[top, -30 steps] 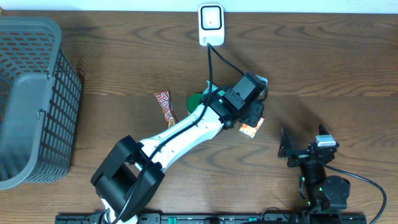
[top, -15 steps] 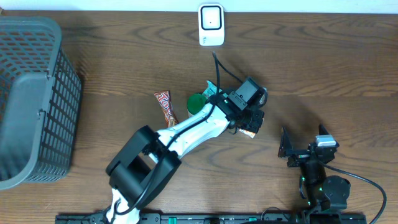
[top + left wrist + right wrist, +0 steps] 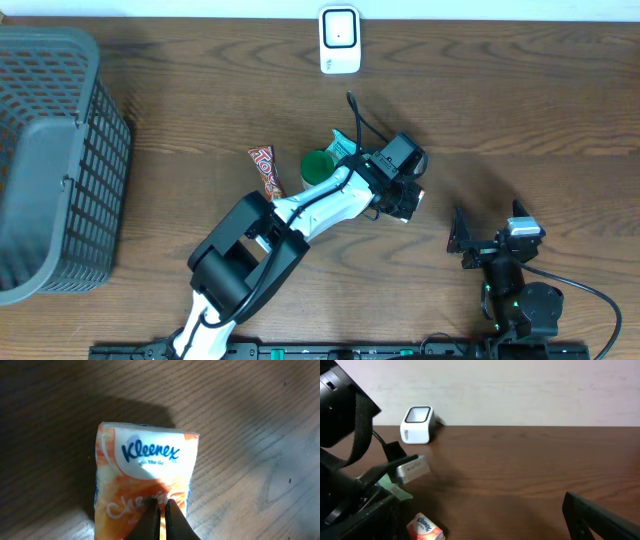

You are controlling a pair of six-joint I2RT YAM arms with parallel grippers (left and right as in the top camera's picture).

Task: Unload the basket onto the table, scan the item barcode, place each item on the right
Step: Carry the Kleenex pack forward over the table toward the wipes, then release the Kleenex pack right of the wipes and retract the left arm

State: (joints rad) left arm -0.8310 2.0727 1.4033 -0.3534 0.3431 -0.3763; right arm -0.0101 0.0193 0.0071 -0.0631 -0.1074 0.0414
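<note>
The item is an orange and white Kleenex tissue pack [image 3: 145,467]. My left gripper [image 3: 161,509] is shut just above its near edge, with orange wrapper showing between the fingertips. From overhead the pack [image 3: 410,203] peeks out under the left gripper [image 3: 404,192] at mid-table. In the right wrist view the pack [image 3: 424,528] sits low, on the wood. The white barcode scanner [image 3: 339,40] stands at the table's far edge, well beyond the pack. My right gripper [image 3: 487,240] rests open near the front right with nothing in it.
A dark mesh basket [image 3: 45,160] fills the left side. A candy bar [image 3: 266,172] and a green item [image 3: 318,165] lie just left of the left wrist. The left arm's cable [image 3: 356,115] loops up toward the scanner.
The left arm's elbow has swung to the right and its wrist has shifted slightly toward the front, with the tissue pack still on the table. The right arm has not moved.
</note>
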